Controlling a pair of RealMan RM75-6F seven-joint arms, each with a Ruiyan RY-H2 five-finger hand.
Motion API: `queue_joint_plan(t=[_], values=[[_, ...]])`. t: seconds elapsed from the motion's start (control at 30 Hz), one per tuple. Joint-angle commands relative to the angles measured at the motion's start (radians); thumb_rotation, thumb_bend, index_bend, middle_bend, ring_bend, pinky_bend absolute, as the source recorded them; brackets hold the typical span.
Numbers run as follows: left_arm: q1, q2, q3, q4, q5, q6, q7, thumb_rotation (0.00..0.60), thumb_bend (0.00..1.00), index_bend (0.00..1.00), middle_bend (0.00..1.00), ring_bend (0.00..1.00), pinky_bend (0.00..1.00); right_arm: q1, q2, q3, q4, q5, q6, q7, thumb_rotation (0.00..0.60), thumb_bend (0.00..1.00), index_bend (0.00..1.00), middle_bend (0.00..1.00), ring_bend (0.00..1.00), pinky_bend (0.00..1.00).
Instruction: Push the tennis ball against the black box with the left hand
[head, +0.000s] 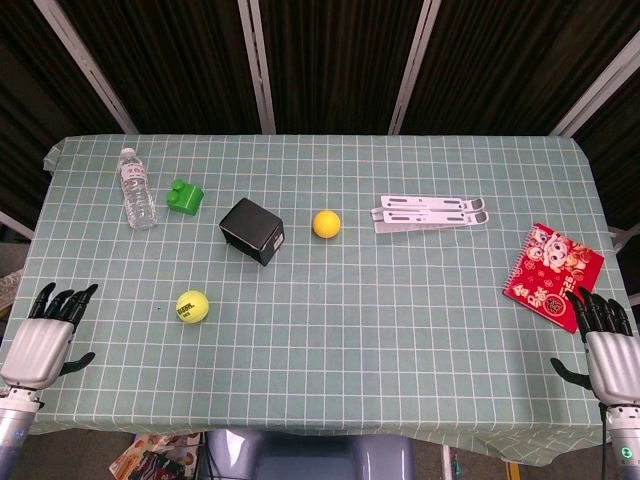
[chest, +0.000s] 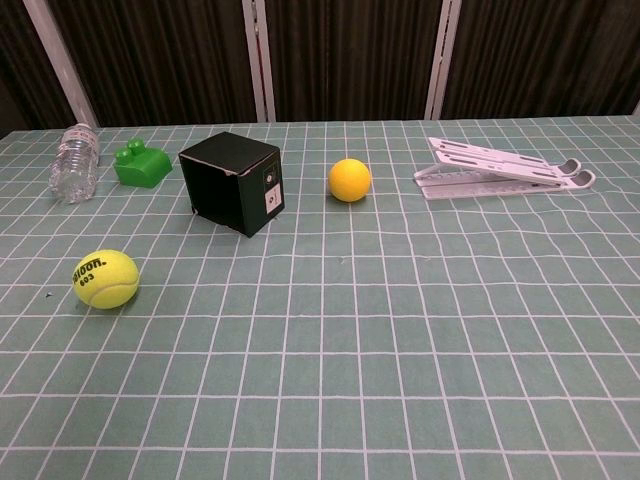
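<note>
Left hand (head: 42, 340) at near desk (head: 400, 320) edge, fingers (head: 65, 300) spread, empty, well apart from tennis ball (head: 192, 306). Ball short of black box (head: 252, 230); push not yet begun. Right hand (head: 608, 350) idle, fingers spread.

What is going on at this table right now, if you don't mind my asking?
Nothing is being handled yet. The left hand hovers open over the table's near left edge, the right hand at the near right edge, both holding nothing. The tennis ball lies apart from the black box, nearer the robot and to its left, so the push has not begun. An orange ball sits beyond the box's other side.
</note>
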Motion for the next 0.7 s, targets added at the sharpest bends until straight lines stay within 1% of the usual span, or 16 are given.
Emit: queue_joint_plan(t=[0.03, 0.1, 0.13, 0.17, 0.2, 0.23, 0.27, 0.3, 0.33, 0.4, 0.47, 0.53, 0.6, 0.7], values=[[-0.002, -0.001, 0.003, -0.001, -0.001, -0.007, 0.004, 0.600, 0.05, 0.01, 0.17, 0.13, 0.03, 0.001, -0.002, 0.000, 0.001, -0.002, 0.000, 0.000, 0.600, 0.23, 0.00, 0.00, 0.00, 0.00], [-0.006, 0.000, 0.011, -0.005, 0.007, -0.020, 0.006, 0.600, 0.05, 0.01, 0.17, 0.13, 0.03, 0.002, -0.004, 0.001, 0.002, -0.005, 0.002, 0.001, 0.600, 0.23, 0.00, 0.00, 0.00, 0.00], [-0.010, 0.002, 0.018, -0.008, 0.016, -0.028, 0.001, 0.600, 0.05, 0.02, 0.17, 0.13, 0.05, 0.002, -0.005, 0.000, 0.003, -0.006, 0.002, 0.000, 0.600, 0.23, 0.00, 0.00, 0.00, 0.00], [-0.016, 0.003, 0.026, -0.008, 0.032, -0.036, -0.008, 0.600, 0.06, 0.02, 0.18, 0.13, 0.11, 0.003, -0.006, 0.000, 0.003, -0.007, 0.002, 0.000, 0.600, 0.23, 0.00, 0.00, 0.00, 0.00], [-0.023, 0.004, 0.036, -0.003, 0.055, -0.043, -0.020, 0.600, 0.08, 0.04, 0.19, 0.14, 0.17, 0.003, -0.006, 0.000, 0.004, -0.008, 0.001, 0.002, 0.600, 0.23, 0.00, 0.00, 0.00, 0.00], [-0.030, 0.004, 0.048, 0.005, 0.078, -0.052, -0.032, 0.600, 0.11, 0.08, 0.23, 0.16, 0.30, 0.004, -0.007, 0.001, 0.004, -0.008, 0.000, 0.005, 0.600, 0.23, 0.00, 0.00, 0.00, 0.00], [-0.042, 0.005, 0.064, 0.017, 0.104, -0.073, -0.046, 0.600, 0.15, 0.16, 0.31, 0.22, 0.44, 0.006, -0.008, 0.002, 0.007, -0.009, 0.000, 0.008, 0.600, 0.24, 0.00, 0.00, 0.00, 0.00], [-0.052, 0.006, 0.073, 0.025, 0.116, -0.092, -0.052, 0.600, 0.18, 0.22, 0.37, 0.27, 0.52, 0.007, -0.009, 0.002, 0.011, -0.009, -0.003, 0.008, 0.600, 0.24, 0.00, 0.00, 0.00, 0.00], [-0.063, 0.010, 0.082, 0.029, 0.120, -0.119, -0.056, 0.600, 0.23, 0.32, 0.47, 0.35, 0.62, 0.009, -0.010, 0.002, 0.014, -0.008, -0.007, 0.009, 0.600, 0.23, 0.00, 0.00, 0.00, 0.00], [-0.083, 0.020, 0.091, 0.020, 0.111, -0.171, -0.061, 0.600, 0.30, 0.45, 0.60, 0.47, 0.73, 0.011, -0.011, 0.003, 0.016, -0.005, -0.012, 0.013, 0.600, 0.23, 0.00, 0.00, 0.00, 0.00], [-0.108, 0.024, 0.089, 0.009, 0.099, -0.221, -0.054, 0.600, 0.35, 0.51, 0.66, 0.52, 0.77, 0.013, -0.011, 0.004, 0.018, -0.003, -0.016, 0.016, 0.600, 0.23, 0.00, 0.00, 0.00, 0.00], [-0.135, 0.015, 0.084, 0.006, 0.081, -0.272, -0.045, 0.600, 0.38, 0.53, 0.68, 0.53, 0.78, 0.013, -0.011, 0.005, 0.018, -0.002, -0.016, 0.019, 0.600, 0.23, 0.00, 0.00, 0.00, 0.00], [-0.161, 0.007, 0.079, 0.002, 0.053, -0.332, -0.031, 0.600, 0.38, 0.55, 0.69, 0.54, 0.78, 0.013, -0.010, 0.006, 0.018, -0.003, -0.014, 0.023, 0.600, 0.23, 0.00, 0.00, 0.00, 0.00], [-0.192, -0.010, 0.064, 0.005, 0.008, -0.393, -0.007, 0.600, 0.38, 0.56, 0.69, 0.54, 0.79, 0.014, -0.008, 0.006, 0.021, -0.002, -0.016, 0.032, 0.600, 0.23, 0.00, 0.00, 0.00, 0.00]])
